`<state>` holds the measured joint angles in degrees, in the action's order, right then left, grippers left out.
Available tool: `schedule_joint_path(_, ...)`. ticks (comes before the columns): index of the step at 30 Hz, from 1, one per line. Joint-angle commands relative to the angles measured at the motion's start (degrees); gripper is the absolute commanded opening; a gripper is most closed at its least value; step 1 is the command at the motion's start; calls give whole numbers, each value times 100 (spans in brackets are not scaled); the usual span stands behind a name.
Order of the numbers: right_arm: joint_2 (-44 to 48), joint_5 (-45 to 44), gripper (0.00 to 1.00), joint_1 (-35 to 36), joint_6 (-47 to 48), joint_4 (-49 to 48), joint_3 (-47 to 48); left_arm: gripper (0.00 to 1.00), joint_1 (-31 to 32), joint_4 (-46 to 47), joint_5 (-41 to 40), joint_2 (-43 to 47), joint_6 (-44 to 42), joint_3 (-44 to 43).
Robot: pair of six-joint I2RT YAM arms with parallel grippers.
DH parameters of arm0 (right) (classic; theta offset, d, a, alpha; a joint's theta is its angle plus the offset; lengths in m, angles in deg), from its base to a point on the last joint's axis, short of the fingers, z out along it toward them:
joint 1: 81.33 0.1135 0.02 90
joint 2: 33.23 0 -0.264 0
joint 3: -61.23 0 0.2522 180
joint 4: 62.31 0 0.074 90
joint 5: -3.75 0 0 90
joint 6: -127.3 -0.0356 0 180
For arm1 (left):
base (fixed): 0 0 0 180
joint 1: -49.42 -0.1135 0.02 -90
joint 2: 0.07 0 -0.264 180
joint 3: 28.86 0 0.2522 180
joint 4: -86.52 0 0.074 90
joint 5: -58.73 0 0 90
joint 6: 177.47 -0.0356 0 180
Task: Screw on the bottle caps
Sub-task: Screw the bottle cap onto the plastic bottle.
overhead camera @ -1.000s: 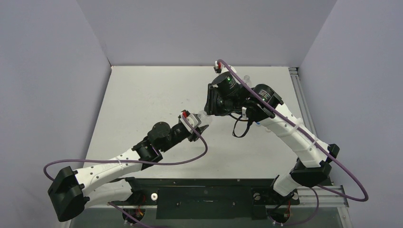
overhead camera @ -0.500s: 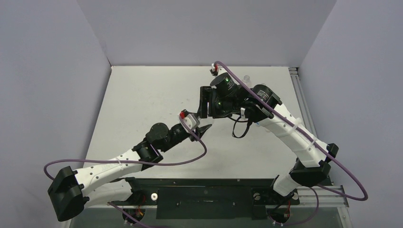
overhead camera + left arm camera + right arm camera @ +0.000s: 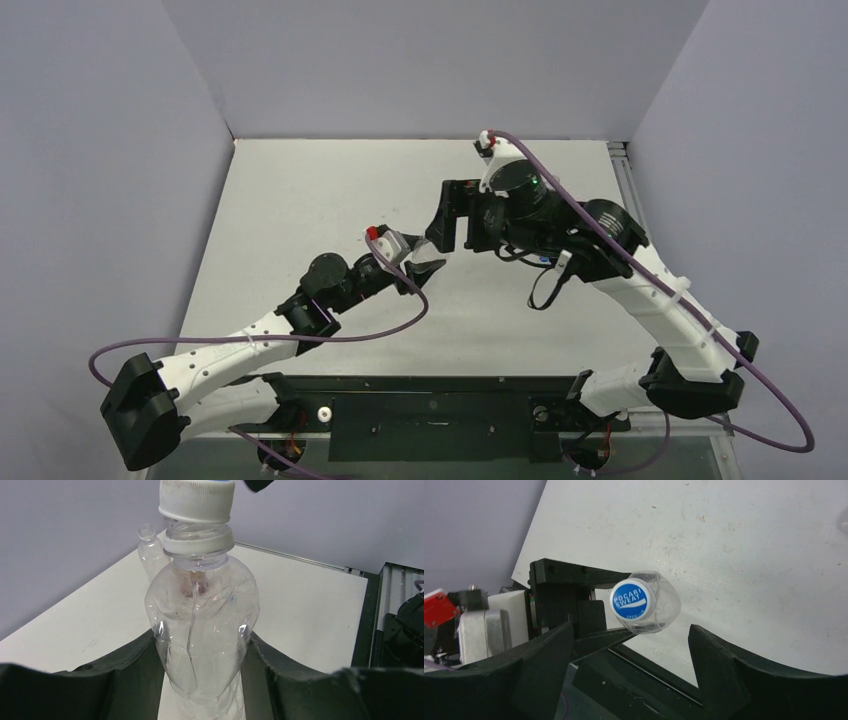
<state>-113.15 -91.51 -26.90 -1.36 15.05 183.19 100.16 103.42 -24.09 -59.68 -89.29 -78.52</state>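
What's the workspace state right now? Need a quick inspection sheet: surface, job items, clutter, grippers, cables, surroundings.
Surface: white table, faint scuffs and specks.
Job's things: clear bottle held in the left gripper; blue-and-white cap sits on its neck, threads showing below it. Second bottle stands behind on the table and looks uncapped.
Clutter: nothing seen.
Grippers: left gripper shut on the clear bottle's body; right gripper open, fingers either side of the cap, not touching it.
Cables: purple cables loop off both arms.
Surroundings: grey-lilac walls on three sides; metal rail along the table's right edge.
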Motion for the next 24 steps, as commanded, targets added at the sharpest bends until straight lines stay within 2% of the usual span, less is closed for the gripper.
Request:
schedule_joint_path(1,786,-148,80,67,767,-925,-507,11,-219,180,781,52,437,-68)
schedule_joint_path(5,1297,5,79,124,1493,-1359,-927,11,-444,-93,1500,101,594,-153)
schedule_joint_path(9,1541,577,66,149,2173,-1486,-1088,12,-530,-506,2217,227,661,-283)
schedule_joint_path(13,1460,1283,60,148,2656,-1290,-982,12,-648,-900,3120,301,785,-415)
schedule_joint_path(19,1242,1982,59,203,3068,-731,-716,12,-756,-959,4010,323,1169,-519)
schedule_joint_path(24,1153,2211,59,246,3180,-538,-600,12,-769,-928,4308,358,1326,-516)
